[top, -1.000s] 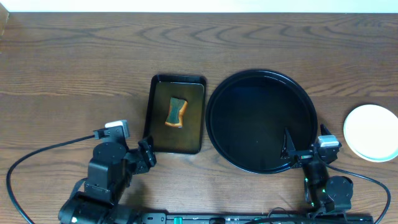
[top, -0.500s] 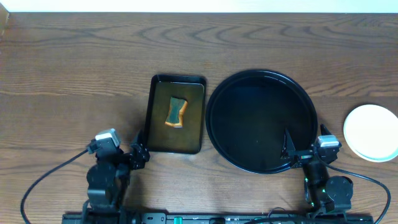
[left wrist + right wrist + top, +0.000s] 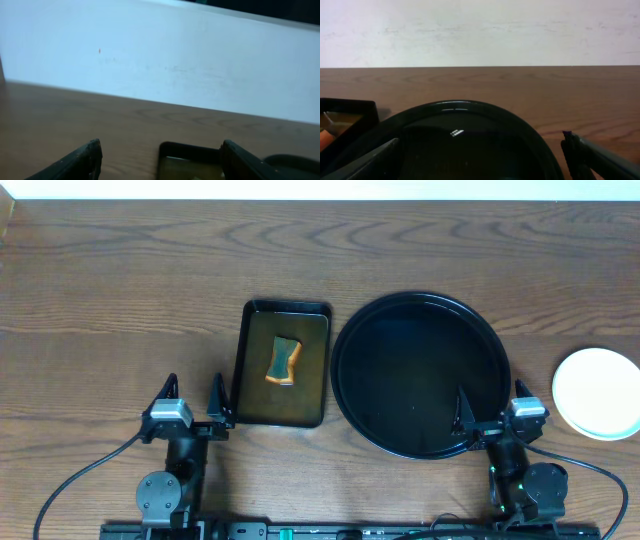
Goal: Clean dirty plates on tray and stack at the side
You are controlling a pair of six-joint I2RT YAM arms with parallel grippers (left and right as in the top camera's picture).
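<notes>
Though clipped at the edge, plates (image 3: 598, 392) near the tray (image 3: 420, 375), count unclear; left gripper (image 3: 195, 384) and right gripper (image 3: 490, 396) agape, empty.

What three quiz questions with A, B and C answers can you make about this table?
1. What colour is the round tray?
A red
B black
C white

2. Where is the sponge?
A on the round tray
B under the round tray
C in the rectangular tray

3. How is the left gripper?
A open
B shut on the sponge
C shut on the round tray

Answers:
1 B, it looks glossy black from overhead.
2 C, the sponge lies inside that tray's rim.
3 A, its fingers stand apart with nothing between them.
</notes>
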